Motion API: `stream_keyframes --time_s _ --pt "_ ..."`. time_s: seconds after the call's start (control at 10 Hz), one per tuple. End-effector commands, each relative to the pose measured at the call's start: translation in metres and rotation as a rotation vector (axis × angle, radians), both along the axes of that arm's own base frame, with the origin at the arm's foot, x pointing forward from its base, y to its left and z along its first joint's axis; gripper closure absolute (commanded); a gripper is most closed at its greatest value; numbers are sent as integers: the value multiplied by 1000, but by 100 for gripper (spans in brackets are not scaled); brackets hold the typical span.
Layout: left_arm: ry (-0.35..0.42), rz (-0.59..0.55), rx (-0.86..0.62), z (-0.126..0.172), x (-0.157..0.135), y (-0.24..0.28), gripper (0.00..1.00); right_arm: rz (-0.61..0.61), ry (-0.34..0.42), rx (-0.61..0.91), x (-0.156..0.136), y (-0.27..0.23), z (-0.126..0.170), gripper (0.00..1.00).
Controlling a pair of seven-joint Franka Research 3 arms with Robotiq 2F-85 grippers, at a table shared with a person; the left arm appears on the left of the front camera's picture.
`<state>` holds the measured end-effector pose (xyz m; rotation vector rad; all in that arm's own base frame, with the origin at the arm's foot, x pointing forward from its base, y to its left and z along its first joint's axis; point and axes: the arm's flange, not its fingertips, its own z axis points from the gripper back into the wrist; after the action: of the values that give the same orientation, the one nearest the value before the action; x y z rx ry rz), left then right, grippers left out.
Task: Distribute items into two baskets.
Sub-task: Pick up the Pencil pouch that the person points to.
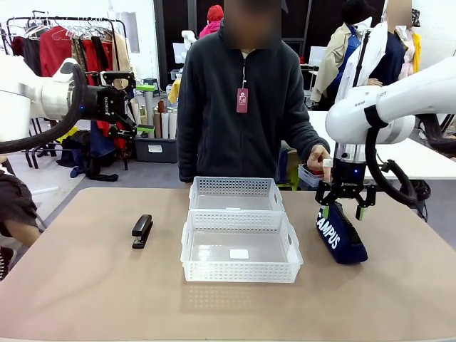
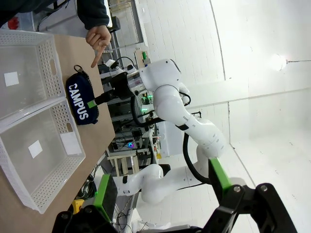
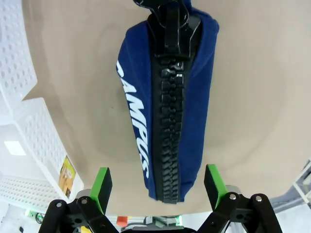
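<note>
Shows the right gripper [image 1: 343, 212] at middle right of the front view, fingers spread wide, one on each side of the blue pouch [image 1: 342, 239], not squeezing it. Shows the pouch lying on the table [image 1: 85, 292], right of the near basket [image 1: 241, 271] and the far basket [image 1: 235, 187]. Shows the black stapler [image 1: 142, 231] left of them. Shows the left gripper [image 1: 146, 108] up high at upper left, open, nothing in it.

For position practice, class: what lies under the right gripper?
The navy CAMPUS pouch, zip upward, lies on the table below the open right gripper. Its underside is covered.
</note>
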<state>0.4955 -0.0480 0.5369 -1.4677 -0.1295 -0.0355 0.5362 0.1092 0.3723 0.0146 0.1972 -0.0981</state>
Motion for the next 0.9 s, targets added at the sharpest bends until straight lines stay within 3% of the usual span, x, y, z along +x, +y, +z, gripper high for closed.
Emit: stream_keyframes --time_s 0.0,0.2,0.7,0.8 --pt "-4 5 1 2 0 1 0 -7 -30 -40 3 -2 -14 0" --pt "-4 5 1 2 0 1 0 -6 -25 -39 5 -4 -17 0" --pt "-4 5 1 2 0 1 0 16 -24 -33 4 -10 -14 95" --pt "-4 5 1 2 0 1 0 16 -22 -30 5 -11 -12 100"
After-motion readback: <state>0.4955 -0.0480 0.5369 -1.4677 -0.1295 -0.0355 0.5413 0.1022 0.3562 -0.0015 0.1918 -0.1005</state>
